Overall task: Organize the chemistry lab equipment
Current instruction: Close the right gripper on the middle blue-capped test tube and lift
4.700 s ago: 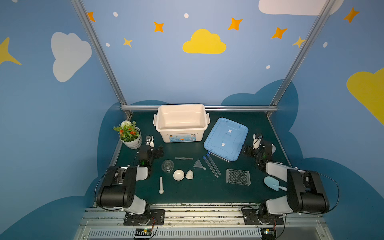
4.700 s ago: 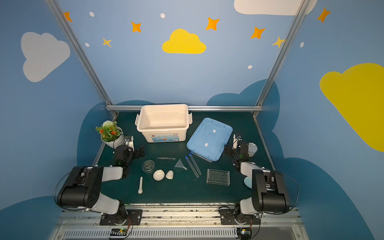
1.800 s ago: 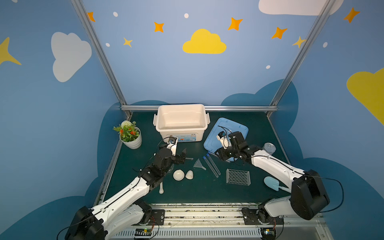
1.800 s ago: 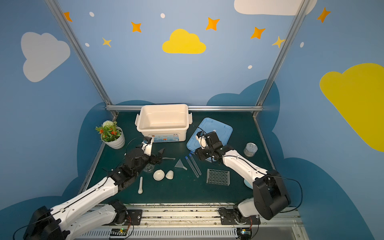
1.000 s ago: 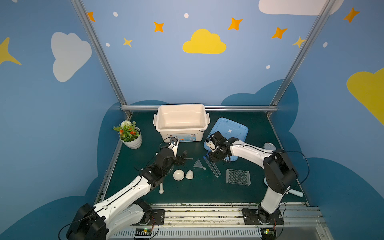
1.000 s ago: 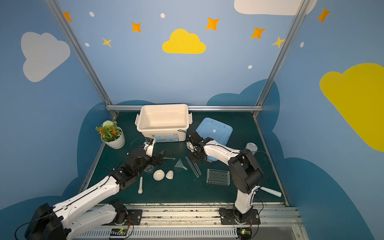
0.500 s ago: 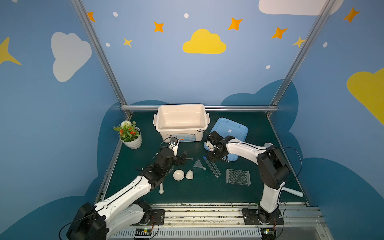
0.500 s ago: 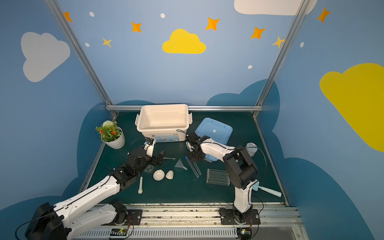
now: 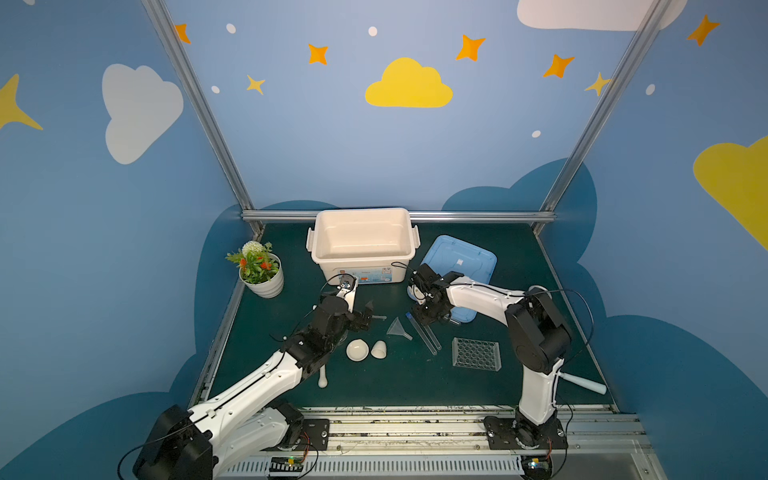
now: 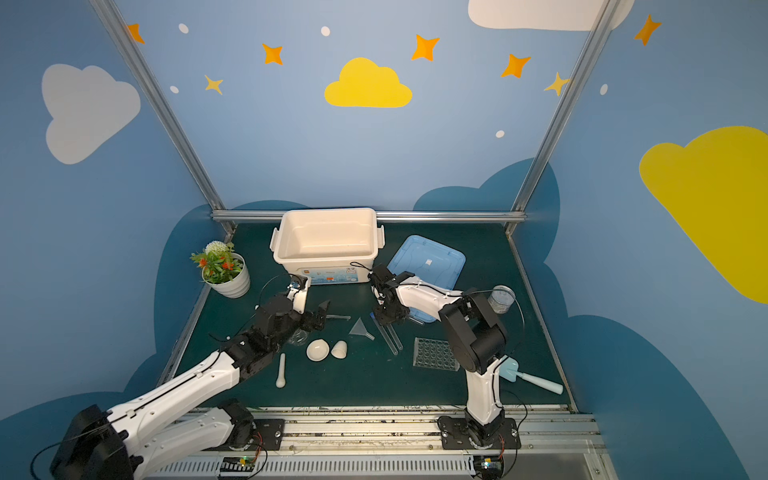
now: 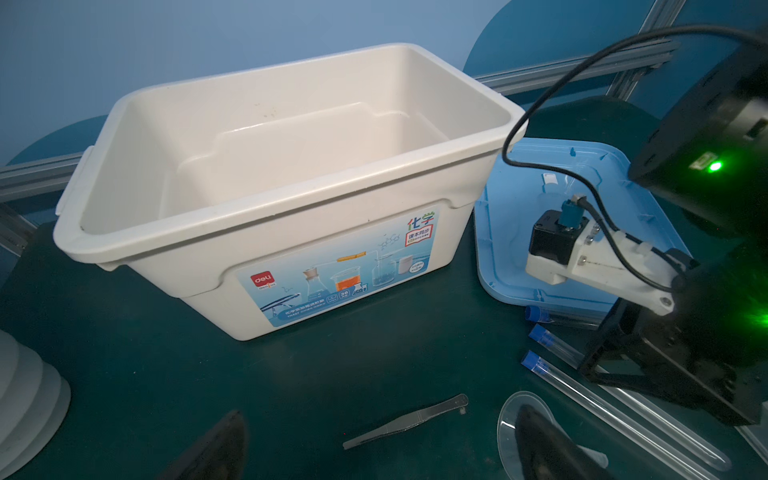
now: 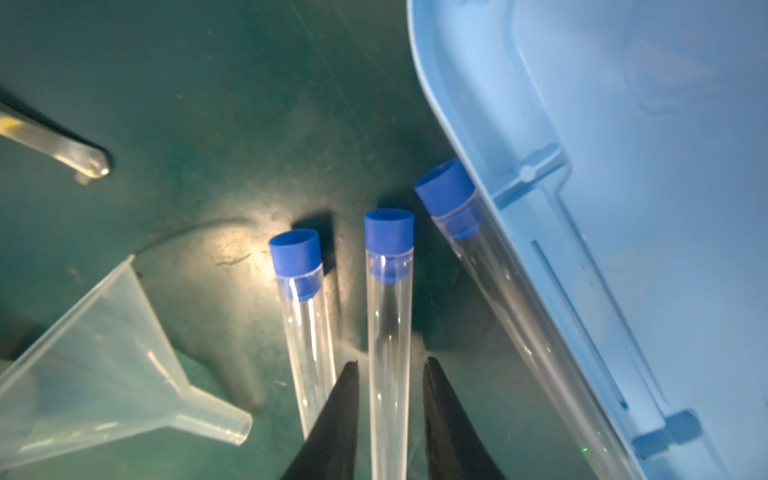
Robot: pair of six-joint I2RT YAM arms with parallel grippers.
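Observation:
Three clear blue-capped test tubes [image 9: 426,338] [image 12: 305,291] lie side by side beside the blue lid. My right gripper [image 9: 428,320] [image 12: 390,365] is low over them, open, its fingers straddling the middle tube [image 12: 388,291] with narrow gaps. My left gripper [image 10: 322,316] [image 11: 382,444] is wide open above the metal tweezers [image 11: 405,422] [image 10: 338,317], holding nothing. On the mat lie a clear funnel [image 9: 397,328] [image 12: 104,353], white bowl [image 9: 357,350], cup [image 9: 379,349], pestle [image 10: 281,372] and clear holed rack [image 9: 476,353]. The glass flask [image 10: 297,337] peeks out under the left arm.
An open white bin [image 9: 361,272] [image 11: 291,232] stands at the back middle, with its blue lid [image 9: 461,262] [image 12: 623,208] flat to its right. A potted plant [image 9: 259,270] is at the back left. A pale scoop [image 10: 528,376] and a small clear jar [image 10: 501,299] sit at the right.
The right gripper's fingers have drawn closer together around the middle test tube. The left arm has moved over the tweezers with its gripper wide open.

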